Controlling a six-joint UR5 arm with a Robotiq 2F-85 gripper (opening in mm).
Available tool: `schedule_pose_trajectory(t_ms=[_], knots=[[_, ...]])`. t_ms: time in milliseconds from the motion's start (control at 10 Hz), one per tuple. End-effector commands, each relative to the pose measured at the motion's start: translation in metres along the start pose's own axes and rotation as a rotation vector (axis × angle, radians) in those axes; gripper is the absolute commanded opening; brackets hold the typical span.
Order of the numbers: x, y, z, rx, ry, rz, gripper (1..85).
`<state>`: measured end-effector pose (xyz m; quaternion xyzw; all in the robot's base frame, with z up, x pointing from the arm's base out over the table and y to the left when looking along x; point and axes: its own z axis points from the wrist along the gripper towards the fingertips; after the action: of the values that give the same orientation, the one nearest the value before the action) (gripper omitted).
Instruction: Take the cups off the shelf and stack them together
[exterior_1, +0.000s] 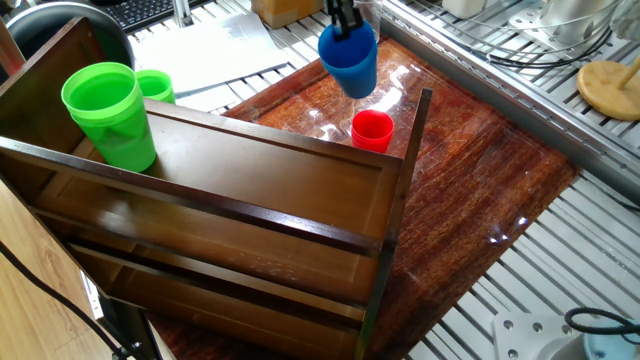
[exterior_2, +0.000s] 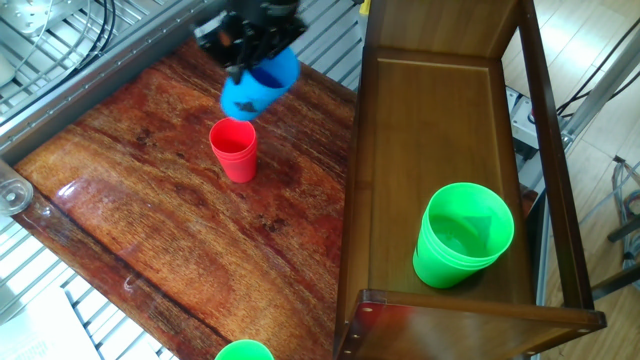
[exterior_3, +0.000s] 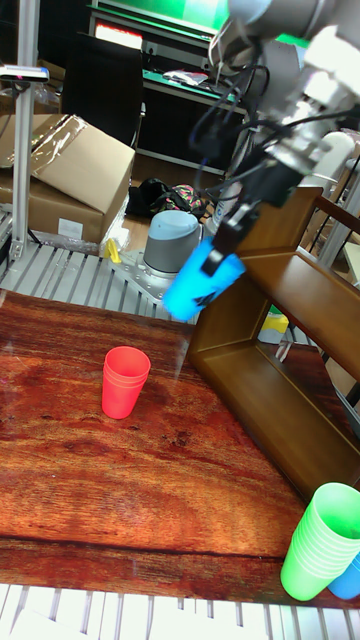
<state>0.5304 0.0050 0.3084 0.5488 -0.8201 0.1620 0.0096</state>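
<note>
My gripper (exterior_1: 346, 30) is shut on the rim of the blue cup (exterior_1: 349, 64) and holds it tilted in the air. In the other fixed view the blue cup (exterior_2: 254, 90) hangs just above the upright red cup (exterior_2: 234, 150), apart from it. The red cup (exterior_1: 372, 130) stands on the tabletop beside the shelf's corner post. In the tall view the gripper (exterior_3: 216, 262) carries the blue cup (exterior_3: 203, 282) up and to the right of the red cup (exterior_3: 124, 380). The tall green cup (exterior_1: 110, 115) stands upright on the top board of the shelf (exterior_1: 270, 190), at its end.
A smaller green cup (exterior_1: 154, 86) stands behind the shelf, off the board; it shows again as the small green cup (exterior_2: 243, 351) at the table's near edge. A clear glass (exterior_1: 365, 25) sits at the tabletop's far corner. Metal slats surround the glossy tabletop (exterior_2: 150, 230).
</note>
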Motion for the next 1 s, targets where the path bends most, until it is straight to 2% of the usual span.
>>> schedule_pose_trajectory(t_ms=[0, 200, 400, 600, 900], knots=[[0.007, -0.014, 0.039, 0.059, -0.075, -0.081, 1.3], [0.004, -0.016, 0.053, 0.087, -0.110, -0.117, 1.3], [0.010, -0.017, 0.068, 0.117, -0.111, -0.149, 1.3], [0.019, -0.007, 0.077, 0.106, -0.114, -0.156, 1.3], [0.020, 0.007, 0.090, 0.088, -0.150, -0.132, 1.3]])
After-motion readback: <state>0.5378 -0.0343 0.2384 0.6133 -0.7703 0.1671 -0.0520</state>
